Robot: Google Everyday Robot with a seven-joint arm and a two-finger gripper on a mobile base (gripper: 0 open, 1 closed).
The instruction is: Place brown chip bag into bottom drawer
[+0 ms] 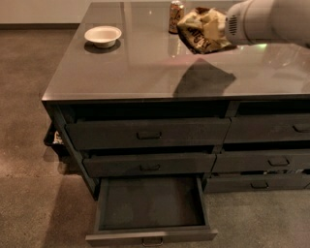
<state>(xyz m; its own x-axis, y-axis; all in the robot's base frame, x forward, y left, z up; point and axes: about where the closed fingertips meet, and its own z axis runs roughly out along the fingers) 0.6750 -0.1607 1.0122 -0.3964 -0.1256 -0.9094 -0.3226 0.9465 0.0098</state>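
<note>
The brown chip bag [197,32], crinkled, tan with brown panels, hangs in the air above the right part of the countertop and casts a shadow on it. My gripper [219,29] is shut on the bag's right side, mostly hidden behind the bag, and the white arm [261,20] reaches in from the right. The bottom drawer [151,203] of the left column is pulled open and empty, its small handle [152,240] at the front edge. It lies below the bag and to its left.
A brown soda can [176,10] stands at the back of the glossy countertop [140,68], just left of the bag. A white bowl [102,35] sits at the back left. The upper left drawers [147,134] and the right-column drawers [271,160] are shut. The floor is concrete.
</note>
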